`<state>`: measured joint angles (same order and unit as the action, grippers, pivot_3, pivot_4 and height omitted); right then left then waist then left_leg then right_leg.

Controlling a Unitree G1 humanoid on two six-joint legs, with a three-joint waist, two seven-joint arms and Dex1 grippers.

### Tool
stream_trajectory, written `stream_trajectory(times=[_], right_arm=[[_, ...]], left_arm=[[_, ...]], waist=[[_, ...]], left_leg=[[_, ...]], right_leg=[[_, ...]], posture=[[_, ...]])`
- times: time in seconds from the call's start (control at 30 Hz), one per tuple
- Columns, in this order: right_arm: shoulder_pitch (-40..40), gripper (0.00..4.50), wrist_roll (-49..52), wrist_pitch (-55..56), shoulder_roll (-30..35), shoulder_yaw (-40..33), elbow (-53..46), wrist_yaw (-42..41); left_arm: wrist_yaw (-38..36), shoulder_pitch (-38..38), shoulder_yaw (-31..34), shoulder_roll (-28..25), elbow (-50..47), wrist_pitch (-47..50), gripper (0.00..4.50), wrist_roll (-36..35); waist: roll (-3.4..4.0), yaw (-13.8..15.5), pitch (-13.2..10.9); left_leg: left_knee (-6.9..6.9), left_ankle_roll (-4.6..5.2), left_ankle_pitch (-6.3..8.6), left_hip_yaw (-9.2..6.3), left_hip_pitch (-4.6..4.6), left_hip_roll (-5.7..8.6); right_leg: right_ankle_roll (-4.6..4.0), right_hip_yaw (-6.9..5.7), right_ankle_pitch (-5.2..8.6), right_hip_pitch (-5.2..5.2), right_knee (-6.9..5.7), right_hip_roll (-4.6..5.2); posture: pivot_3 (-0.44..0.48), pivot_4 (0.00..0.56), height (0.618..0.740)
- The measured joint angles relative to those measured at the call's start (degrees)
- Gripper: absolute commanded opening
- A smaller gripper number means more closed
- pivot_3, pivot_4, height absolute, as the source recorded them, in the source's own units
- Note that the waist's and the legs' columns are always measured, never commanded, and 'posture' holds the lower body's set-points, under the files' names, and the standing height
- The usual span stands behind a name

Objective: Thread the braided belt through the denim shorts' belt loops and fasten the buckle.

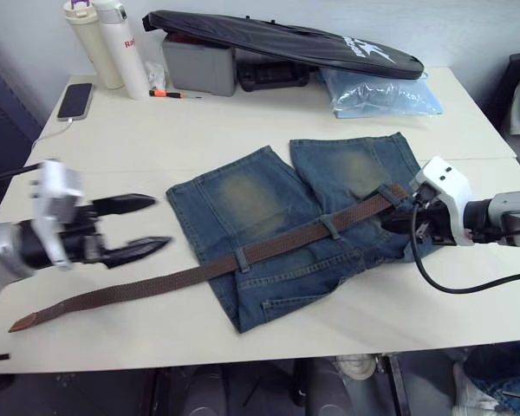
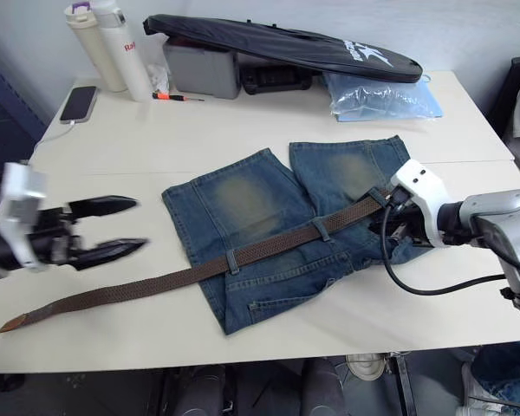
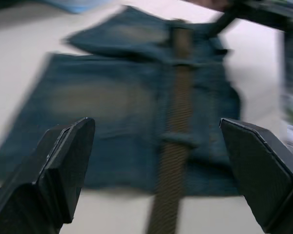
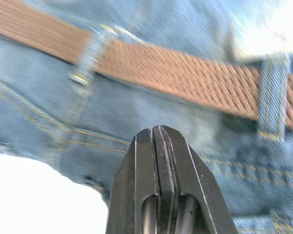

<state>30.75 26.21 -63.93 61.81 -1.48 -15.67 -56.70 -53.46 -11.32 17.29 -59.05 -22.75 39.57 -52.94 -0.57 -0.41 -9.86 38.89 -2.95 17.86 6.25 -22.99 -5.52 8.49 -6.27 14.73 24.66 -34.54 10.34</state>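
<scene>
Belt [image 1: 269, 247] threaded diagonally across shorts [image 1: 303, 225], free tail toward desk's front-left corner. Nearest: left gripper [image 1: 139, 227], fingers apart. Right gripper [image 4: 158, 141] pressed together, empty, beside waistband.

Silver arms, white wrist housings, black pointed-finger left gripper [image 1: 143, 224], black looping cable [image 1: 455, 282]

One pair of denim shorts [image 1: 277, 225], one braided belt [image 1: 156, 284], three belt loops [image 1: 242, 260] over it, two grippers, left [image 1: 152, 223] and right [image 4: 158, 134], two white bottles [image 1: 108, 39], one phone [image 1: 74, 100], one long black bag [image 1: 286, 39], one grey box [image 1: 199, 65], one clear plastic bag [image 1: 381, 94]
</scene>
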Motion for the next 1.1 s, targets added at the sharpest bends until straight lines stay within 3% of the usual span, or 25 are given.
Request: stream_trajectory(times=[0.07, 0.17, 0.27, 0.3, 0.6, 0.7, 0.73, 1.03, 1.1], right_arm=[[-2.5, 1.37, 1.9, -0.9, 1.1, -3.0, -2.3, -0.5], [-7.0, 2.87, 5.4, -2.5, 3.1, -6.8, -7.2, -1.9], [-10.9, 4.27, 6.9, -3.7, 4.5, -9.8, -9.3, -2.0], [-12.2, 4.48, 7.2, -4.0, 4.9, -11.0, -9.9, -2.0], [-20.4, 4.48, 9.0, -6.7, 7.0, -17.5, -14.4, -1.4], [-23.3, 4.5, 8.9, -8.0, 7.6, -21.6, -16.2, -0.5], [-24.2, 4.5, 8.7, -8.1, 7.8, -22.5, -16.5, -0.2], [-29.2, 4.5, 8.4, -8.6, 7.8, -27.4, -18.9, 2.1], [-29.4, 4.5, 8.4, -8.4, 7.8, -27.5, -19.0, 2.5]], left_arm=[[-0.7, -8.0, -9.6, 1.2, -1.9, 1.1, 4.5, 3.6], [-3.7, -14.1, -23.3, 4.4, -3.7, 0.8, 4.5, 10.6], [-5.4, -18.3, -31.7, 8.8, -1.2, -1.5, 4.5, 17.5], [-6.1, -19.7, -33.8, 9.9, 0.1, -2.7, 4.5, 19.9], [-10.6, -25.7, -44.8, 19.4, 9.0, -9.2, 4.5, 30.8], [-13.2, -25.2, -50.7, 21.3, 14.7, -14.0, 3.76, 36.9], [-13.6, -24.7, -51.5, 21.7, 15.9, -15.0, 3.21, 38.0], [-18.4, -27.2, -51.6, 22.8, 24.6, -29.1, 0.01, 43.9], [-19.6, -27.7, -50.9, 22.1, 26.4, -31.2, 0.01, 44.0]], waist=[[0.03, 0.5, 0.0], [0.03, 1.3, 0.0], [-0.02, 1.7, 0.0], [-0.02, 1.8, 0.0], [-0.06, 2.1, -0.1], [-0.07, 1.8, -0.1], [-0.07, 1.9, -0.1], [-0.08, 1.8, -0.1], [-0.08, 1.7, -0.1]], left_leg=[[0.05, -0.01, -0.01, -0.01, -0.02, 0.01], [0.14, -0.01, -0.01, -0.01, -0.03, 0.02], [0.21, -0.01, -0.01, -0.01, -0.04, 0.01], [0.22, 0.0, -0.01, -0.01, -0.03, 0.01], [0.25, 0.02, -0.01, -0.03, -0.08, 0.02], [0.28, 0.02, -0.01, -0.03, -0.05, 0.01], [0.28, 0.02, -0.01, -0.04, -0.06, 0.01], [0.33, 0.05, -0.01, -0.07, 0.01, 0.01], [0.33, 0.06, -0.02, -0.07, 0.04, 0.0]], right_leg=[[0.02, 0.0, -0.02, -0.03, 0.02, -0.01], [0.05, 0.0, -0.03, -0.07, 0.06, -0.01], [0.04, 0.01, -0.05, -0.07, 0.05, -0.03], [0.04, 0.01, -0.05, -0.07, 0.05, -0.03], [0.08, 0.01, -0.07, -0.09, 0.11, -0.02], [0.08, 0.01, -0.07, -0.1, 0.09, -0.03], [0.08, 0.01, -0.07, -0.09, 0.08, -0.03], [0.07, 0.02, -0.08, -0.14, 0.06, -0.02], [0.06, 0.02, -0.07, -0.14, 0.08, -0.02]], posture=[[0.0, 0.15, 0.739], [0.0, 0.15, 0.739], [0.0, 0.15, 0.739], [0.0, 0.15, 0.739], [0.0, 0.15, 0.739], [0.0, 0.15, 0.739], [0.0, 0.15, 0.739], [0.0, 0.15, 0.739], [0.0, 0.15, 0.739]])
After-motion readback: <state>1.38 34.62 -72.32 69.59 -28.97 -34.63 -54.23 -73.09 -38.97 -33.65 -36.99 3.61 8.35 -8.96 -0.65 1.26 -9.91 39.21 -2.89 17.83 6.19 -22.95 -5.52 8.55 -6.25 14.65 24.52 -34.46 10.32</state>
